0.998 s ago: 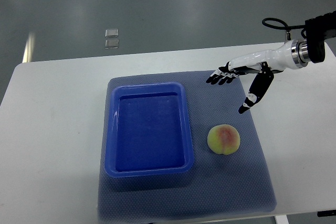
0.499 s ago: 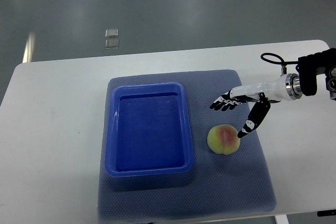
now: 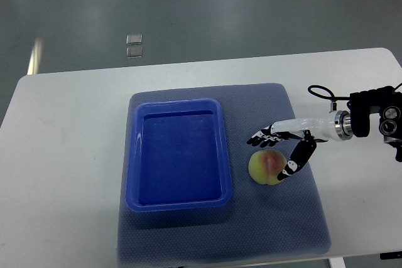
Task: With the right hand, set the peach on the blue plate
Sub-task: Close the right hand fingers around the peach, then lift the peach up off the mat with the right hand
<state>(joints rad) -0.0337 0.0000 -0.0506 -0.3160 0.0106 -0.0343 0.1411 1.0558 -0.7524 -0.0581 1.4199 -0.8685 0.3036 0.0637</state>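
A yellow-green peach (image 3: 266,167) with a pink blush lies on the blue-grey mat, just right of the blue plate (image 3: 178,200), a deep rectangular tray with nothing in it. My right hand (image 3: 274,153) reaches in from the right edge and straddles the peach: the fingers (image 3: 262,138) lie spread over its far side and the thumb (image 3: 294,163) sits at its near right side. The hand is open around the fruit, not closed on it. The left arm does not show.
The blue-grey mat (image 3: 270,230) covers the middle of the white table (image 3: 63,174). Grey floor lies beyond the table's far edge, with two small clear squares (image 3: 133,45) on it.
My right hand has come down and toward me from the mat's far right corner, ending with fingers and thumb on either side of the peach. The peach and plate have not moved.
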